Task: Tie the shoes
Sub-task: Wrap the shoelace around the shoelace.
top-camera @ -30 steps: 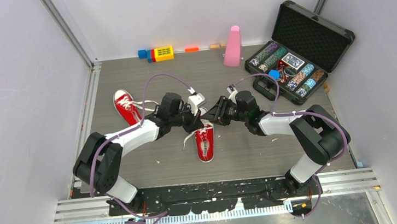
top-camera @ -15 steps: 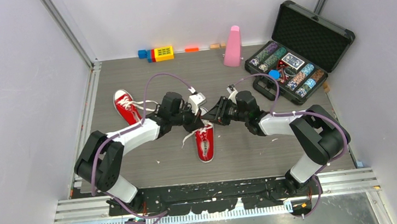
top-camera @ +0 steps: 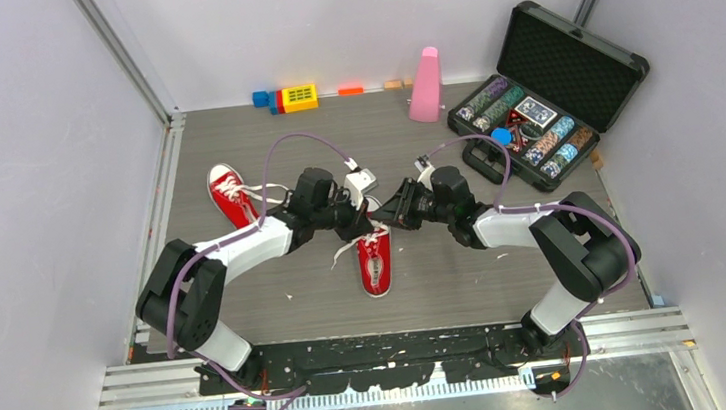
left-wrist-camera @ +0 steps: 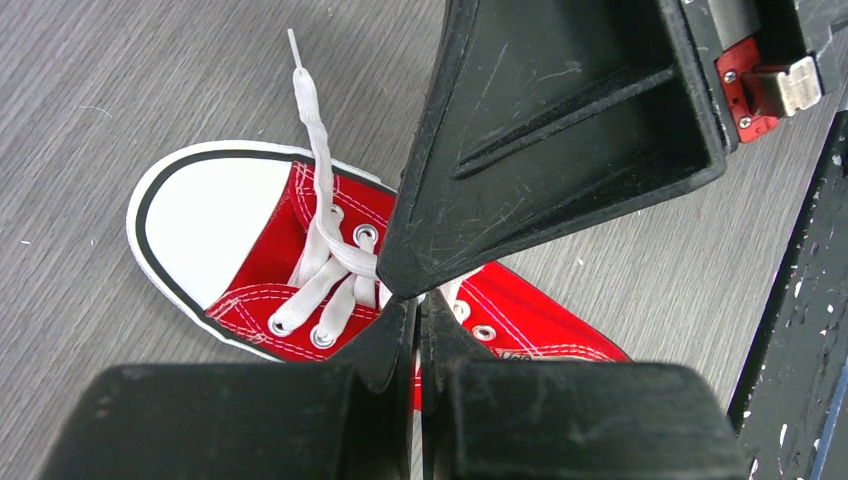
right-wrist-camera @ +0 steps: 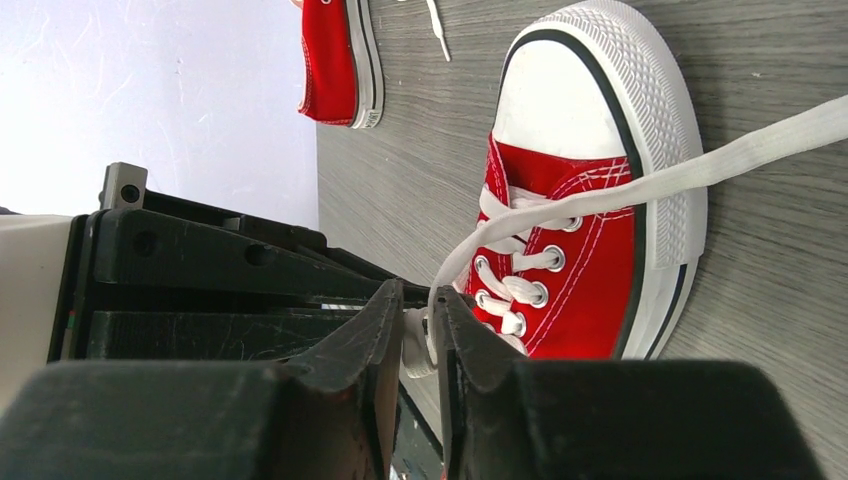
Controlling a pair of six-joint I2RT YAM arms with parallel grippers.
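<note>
One red shoe with white laces lies in the middle of the table, toe away from me. The other shoe lies at the back left, and also shows in the right wrist view. My left gripper and right gripper meet tip to tip over the middle shoe's lacing. In the left wrist view the left gripper is shut, with a bit of white lace at its tips above the shoe. The right gripper is closing on a bunched piece of white lace that runs taut across the shoe.
An open black case of poker chips stands at the back right. A pink metronome and coloured toy blocks stand along the back wall. A loose lace end lies on the table past the toe cap.
</note>
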